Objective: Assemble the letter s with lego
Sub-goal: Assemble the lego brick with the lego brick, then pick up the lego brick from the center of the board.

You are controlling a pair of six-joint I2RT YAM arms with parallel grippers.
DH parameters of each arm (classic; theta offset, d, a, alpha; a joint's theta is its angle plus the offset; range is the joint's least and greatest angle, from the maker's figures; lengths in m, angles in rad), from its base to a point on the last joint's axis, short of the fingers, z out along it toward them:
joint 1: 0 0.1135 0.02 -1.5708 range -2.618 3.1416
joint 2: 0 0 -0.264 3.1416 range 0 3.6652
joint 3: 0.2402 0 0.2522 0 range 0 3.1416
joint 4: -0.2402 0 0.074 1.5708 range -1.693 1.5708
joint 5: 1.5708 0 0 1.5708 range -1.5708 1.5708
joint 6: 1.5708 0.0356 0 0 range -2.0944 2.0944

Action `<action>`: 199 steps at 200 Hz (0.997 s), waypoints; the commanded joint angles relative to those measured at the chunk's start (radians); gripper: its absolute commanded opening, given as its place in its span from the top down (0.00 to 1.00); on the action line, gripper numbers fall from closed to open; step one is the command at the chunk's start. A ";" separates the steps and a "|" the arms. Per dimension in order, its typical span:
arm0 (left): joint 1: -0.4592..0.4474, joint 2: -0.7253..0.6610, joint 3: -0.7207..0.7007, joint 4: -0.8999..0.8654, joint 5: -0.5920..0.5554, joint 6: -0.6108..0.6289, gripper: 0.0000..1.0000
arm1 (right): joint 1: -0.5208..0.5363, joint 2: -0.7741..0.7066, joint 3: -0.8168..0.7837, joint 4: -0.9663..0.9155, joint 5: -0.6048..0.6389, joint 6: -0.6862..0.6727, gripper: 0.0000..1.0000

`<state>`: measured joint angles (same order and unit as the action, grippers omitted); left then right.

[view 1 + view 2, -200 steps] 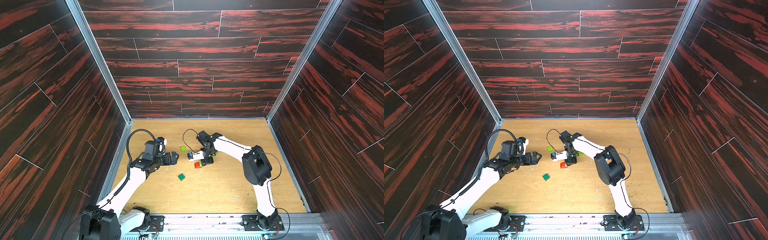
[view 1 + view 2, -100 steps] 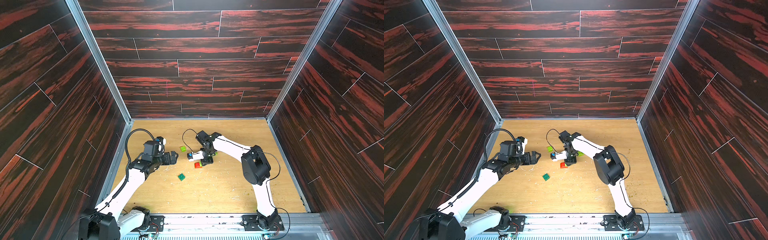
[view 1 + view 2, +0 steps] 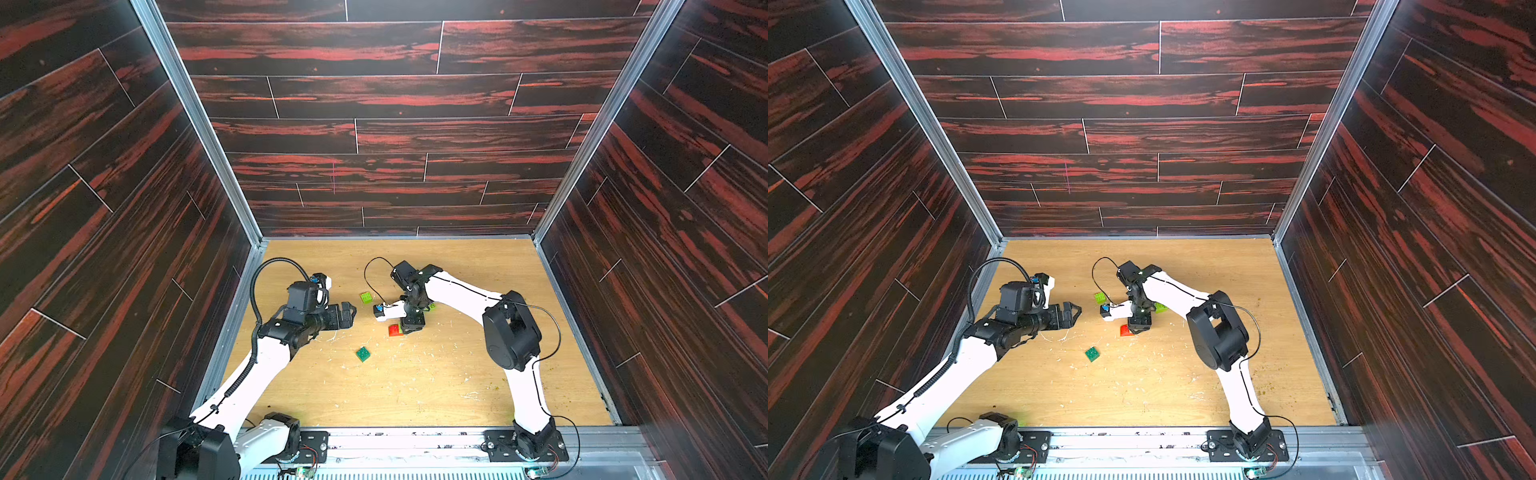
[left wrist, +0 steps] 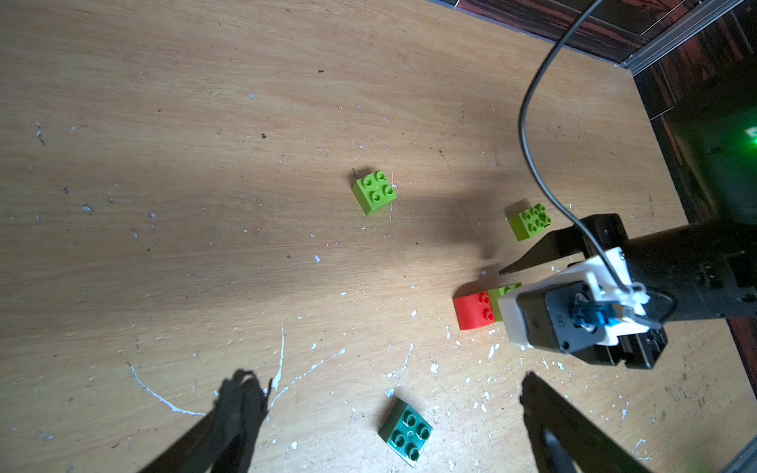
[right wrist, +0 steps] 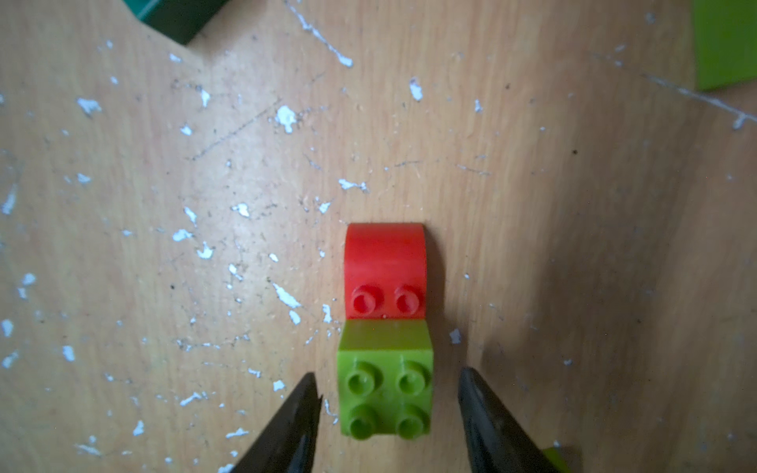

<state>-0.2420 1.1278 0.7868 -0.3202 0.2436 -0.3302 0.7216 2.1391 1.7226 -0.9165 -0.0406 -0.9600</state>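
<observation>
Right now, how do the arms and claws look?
Both arms have white links and black joints. The left arm carries a ribbed black hose, the right arm a thin black cable. The left claw and right claw are black and pointed.

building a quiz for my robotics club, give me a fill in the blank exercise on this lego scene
The lime brick between the right pincer's tips is joined to a ___ brick.
The left pincer holds ___.
The dark green brick shows ___ studs.
Elsewhere lie ___ loose lime bricks.
Missing: red; nothing; four; two.
</observation>
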 commanded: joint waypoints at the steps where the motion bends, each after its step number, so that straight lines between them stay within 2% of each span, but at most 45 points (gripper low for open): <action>1: -0.003 0.001 0.024 0.013 0.008 0.007 0.00 | 0.003 -0.113 -0.022 0.013 -0.019 0.012 0.37; 31: -0.003 0.063 0.062 0.022 0.028 0.048 0.00 | -0.020 -0.218 -0.098 0.076 -0.030 0.041 0.32; 92: -0.014 0.352 0.292 -0.071 -0.013 0.098 0.00 | -0.104 -0.493 -0.384 0.317 -0.070 0.227 0.30; 109: -0.033 0.429 0.356 -0.099 -0.044 0.076 0.01 | -0.118 -0.545 -0.459 0.368 -0.054 0.286 0.29; 135: -0.087 0.528 0.419 -0.090 -0.150 -0.002 0.02 | -0.142 -0.608 -0.549 0.432 -0.018 0.387 0.28; 156: -0.134 0.613 0.473 -0.092 -0.266 -0.058 0.06 | -0.180 -0.656 -0.608 0.480 -0.066 0.479 0.27; 172: -0.165 0.676 0.513 -0.103 -0.337 -0.088 0.09 | -0.188 -0.690 -0.663 0.525 -0.106 0.508 0.27; 199: -0.198 0.738 0.544 -0.085 -0.449 -0.153 0.14 | -0.195 -0.734 -0.749 0.599 -0.093 0.554 0.26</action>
<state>-0.4213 1.8313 1.2907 -0.3809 -0.0566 -0.4038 0.5293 1.4666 1.0332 -0.4072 -0.1017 -0.4942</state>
